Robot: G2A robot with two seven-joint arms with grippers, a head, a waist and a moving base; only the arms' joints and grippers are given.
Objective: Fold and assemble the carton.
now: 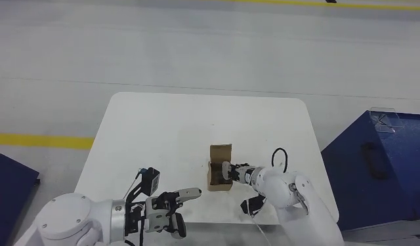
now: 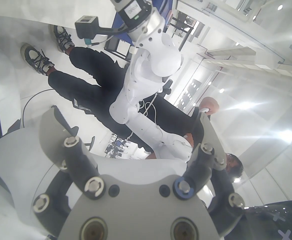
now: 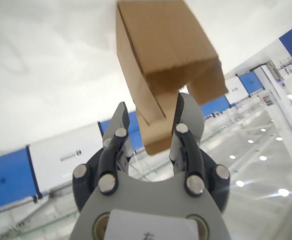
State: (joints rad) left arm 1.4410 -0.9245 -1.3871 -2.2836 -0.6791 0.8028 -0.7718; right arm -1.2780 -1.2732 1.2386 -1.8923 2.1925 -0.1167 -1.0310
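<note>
A small brown carton [image 1: 218,175] stands on the white table [image 1: 164,134], right of its middle, with one flap raised on its far side. My right gripper [image 1: 228,172] is at the carton's right side. In the right wrist view the carton [image 3: 161,41] stands partly folded, and one of its flaps shows beyond the right gripper's fingers. The flap touches neither finger [image 3: 179,116], and the gripper is open. My left gripper [image 1: 185,210] is at the table's near edge, left of the carton. In its own view the left gripper [image 2: 132,117] is wide open and holds nothing.
A dark blue cabinet [image 1: 377,170] stands on the floor just right of the table. Another blue object [image 1: 13,180] sits on the floor at the lower left. Bare table surface stretches behind and to the left of the carton.
</note>
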